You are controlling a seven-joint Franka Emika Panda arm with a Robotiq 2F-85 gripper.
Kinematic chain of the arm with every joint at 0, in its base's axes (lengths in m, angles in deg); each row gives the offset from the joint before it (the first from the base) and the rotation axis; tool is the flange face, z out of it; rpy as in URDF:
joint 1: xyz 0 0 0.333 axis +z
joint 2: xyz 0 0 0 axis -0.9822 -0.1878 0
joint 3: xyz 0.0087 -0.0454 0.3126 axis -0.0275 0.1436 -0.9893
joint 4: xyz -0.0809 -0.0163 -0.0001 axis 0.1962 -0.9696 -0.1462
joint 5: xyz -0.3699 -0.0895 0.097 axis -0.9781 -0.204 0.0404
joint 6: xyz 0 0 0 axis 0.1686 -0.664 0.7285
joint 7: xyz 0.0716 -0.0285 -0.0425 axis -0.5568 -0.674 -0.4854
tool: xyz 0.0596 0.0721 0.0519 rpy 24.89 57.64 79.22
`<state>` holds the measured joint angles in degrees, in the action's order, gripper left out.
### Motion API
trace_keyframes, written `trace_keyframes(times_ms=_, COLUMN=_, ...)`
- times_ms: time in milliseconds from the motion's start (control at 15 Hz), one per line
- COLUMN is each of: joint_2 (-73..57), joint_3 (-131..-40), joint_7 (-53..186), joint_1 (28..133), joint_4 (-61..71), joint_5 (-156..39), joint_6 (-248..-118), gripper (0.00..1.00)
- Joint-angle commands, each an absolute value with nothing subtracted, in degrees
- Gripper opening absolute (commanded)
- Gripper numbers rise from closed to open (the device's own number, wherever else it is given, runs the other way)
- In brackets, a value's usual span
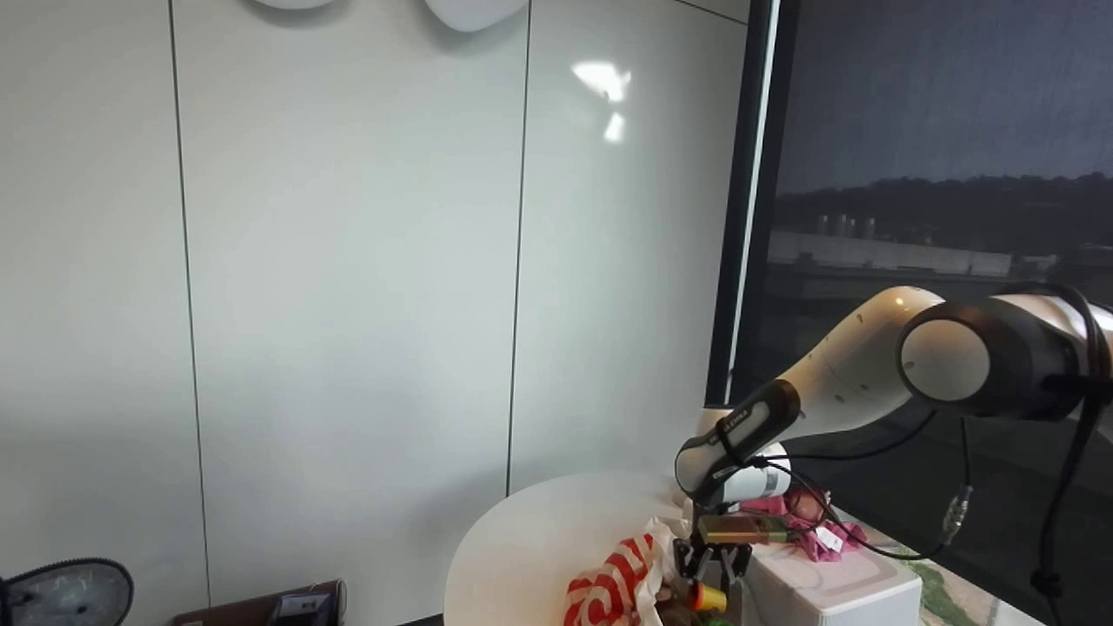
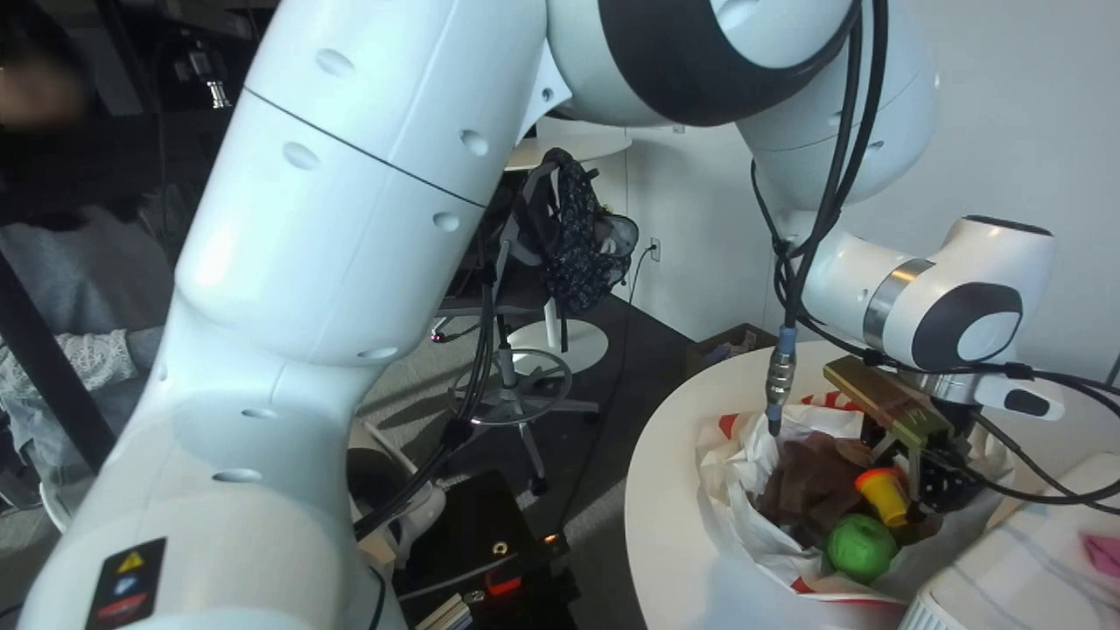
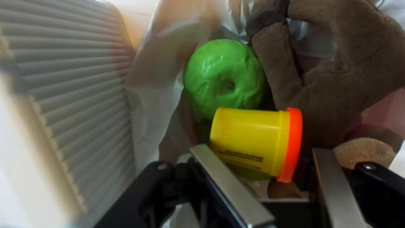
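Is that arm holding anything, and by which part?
Can't tell: the yellow Play-Doh-style tub appears between the tool's fingers, but whether they grip its ends is unclear.

In an exterior view, you have a yellow tub [image 2: 887, 502] inside the white bag [image 2: 738, 479], its orange lid [image 2: 876, 478] toward eleven o'clock; green ball [image 2: 861, 549] at the tub's seven, brown pieces [image 2: 807, 486] at nine, your gripper [image 2: 908, 477] at two.
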<state>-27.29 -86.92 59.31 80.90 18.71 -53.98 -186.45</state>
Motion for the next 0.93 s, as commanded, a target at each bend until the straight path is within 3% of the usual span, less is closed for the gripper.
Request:
trace_keyframes(times_ms=0, joint_2=-29.65, joint_3=-87.22, joint_7=62.14, joint_1=81.50, joint_4=18.57, joint_5=-55.35, joint_6=-192.34, gripper=0.82)
trace_keyframes(times_ms=67, joint_2=-29.60, joint_3=-87.10, joint_7=62.52, joint_1=81.60, joint_4=18.81, joint_5=-55.59, joint_6=-193.03, gripper=0.83)
trace_keyframes(times_ms=267, joint_2=-27.07, joint_3=-86.38, joint_7=63.48, joint_1=81.83, joint_4=20.67, joint_5=-56.95, joint_6=-196.33, gripper=1.00)
trace_keyframes(times_ms=533, joint_2=-21.50, joint_3=-87.64, joint_7=64.13, joint_1=79.38, joint_4=23.18, joint_5=-54.22, joint_6=-205.83, gripper=1.00)
trace_keyframes(times_ms=867, joint_2=-17.67, joint_3=-81.36, joint_7=56.81, joint_1=80.24, joint_4=22.74, joint_5=-54.26, joint_6=-213.49, gripper=1.00)
